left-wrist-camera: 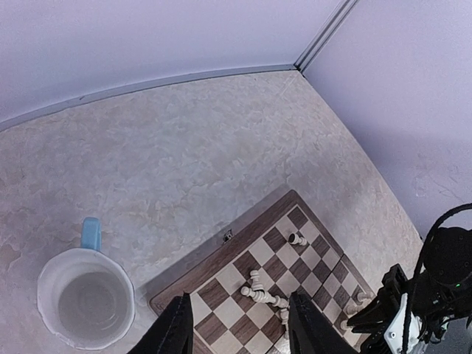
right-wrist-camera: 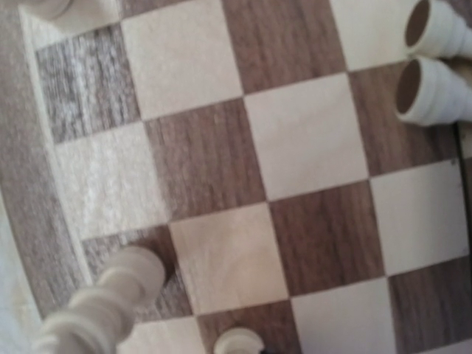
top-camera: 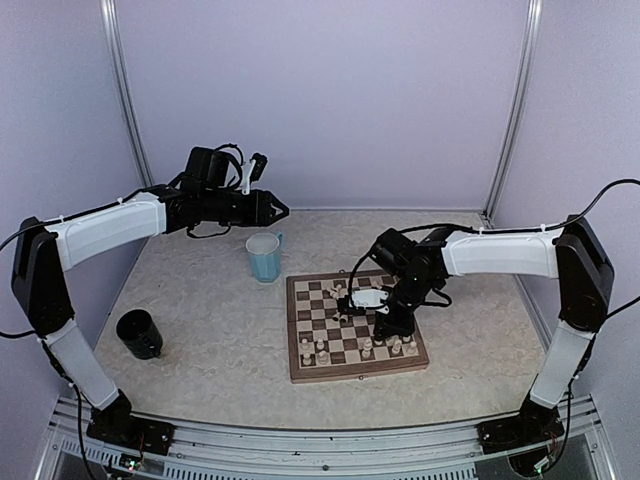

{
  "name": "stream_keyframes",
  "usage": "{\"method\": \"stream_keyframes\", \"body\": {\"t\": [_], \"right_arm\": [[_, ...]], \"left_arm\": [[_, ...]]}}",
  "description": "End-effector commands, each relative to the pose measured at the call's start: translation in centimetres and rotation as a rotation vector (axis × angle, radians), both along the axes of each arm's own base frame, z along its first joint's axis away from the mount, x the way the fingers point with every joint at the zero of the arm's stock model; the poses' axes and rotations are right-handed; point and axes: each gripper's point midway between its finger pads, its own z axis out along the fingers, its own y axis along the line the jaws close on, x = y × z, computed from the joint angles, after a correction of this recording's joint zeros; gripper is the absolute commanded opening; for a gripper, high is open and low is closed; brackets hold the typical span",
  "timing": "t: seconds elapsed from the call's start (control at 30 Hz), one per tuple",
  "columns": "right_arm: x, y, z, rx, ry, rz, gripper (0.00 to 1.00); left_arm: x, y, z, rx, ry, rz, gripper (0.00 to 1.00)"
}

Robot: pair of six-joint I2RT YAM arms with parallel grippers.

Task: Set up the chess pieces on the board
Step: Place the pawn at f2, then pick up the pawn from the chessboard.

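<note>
Square wooden chessboard (top-camera: 360, 373), dark brown and cream squares with a brown wood rim, lay on the mottled beige surface (top-camera: 200, 330), right of centre and close to the near edge. Small pale cream chess pieces (top-camera: 322, 350) stood in a broken row along the board's near edge; several more lay toppled around its middle and far-left part (left-wrist-camera: 262, 291). Right tool (top-camera: 383, 330) was down over the board's right half with its jaws closed; I could not tell whether it pinched anything. Its wrist view showed squares, two pieces on their sides (right-wrist-camera: 435, 33), one ringed piece (right-wrist-camera: 110, 295) beside the rim and parts of two others. Left tool (top-camera: 280, 208) hovered above the surface's far-centre area, fingers (left-wrist-camera: 177, 328) moderately apart with nothing between them. A pale-blue cup with a blue handle (top-camera: 264, 256) stood just beyond the board's far-left corner. A black cylindrical cup (top-camera: 140, 334) stood near the left edge.
</note>
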Motion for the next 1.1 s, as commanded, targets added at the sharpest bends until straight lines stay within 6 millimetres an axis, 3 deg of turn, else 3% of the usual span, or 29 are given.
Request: {"method": "stream_keyframes", "body": {"t": [0.0,0.17,0.27,0.4,0.5,0.67,0.87,1.07], "right_arm": [[-0.2,-0.6,0.2,-0.004,-0.013,0.003,0.04],[0.2,-0.3,0.3,0.004,-0.021,-0.003,0.19],[0.4,0.0,1.3,0.027,-0.034,-0.004,0.25],[0.7,0.3,3.9,0.082,-0.044,0.004,0.32],[0.8,0.1,7.0,0.187,-0.018,0.011,0.35],[5.1,-3.0,10.6,0.354,-0.113,-0.136,0.37],[10.7,-6.6,9.6,0.412,-0.207,-0.349,0.34],[13.5,-6.1,6.6,0.381,-0.181,-0.392,0.34]], "left_arm": [[-0.1,-0.2,0.7,0.011,-0.018,-0.011,0.45],[-0.1,-0.2,0.6,0.012,-0.017,-0.011,0.45],[-0.1,-0.3,0.5,0.014,-0.016,-0.010,0.45],[-0.3,-0.5,0.7,0.012,-0.016,-0.018,0.45],[-0.7,-1.0,0.8,0.024,-0.023,-0.038,0.45],[-2.2,-3.3,-0.7,0.171,-0.047,-0.074,0.44],[-5.8,-7.9,-3.6,0.335,-0.050,-0.146,0.44],[-7.4,-10.2,-6.4,0.349,0.010,-0.159,0.44]]}}
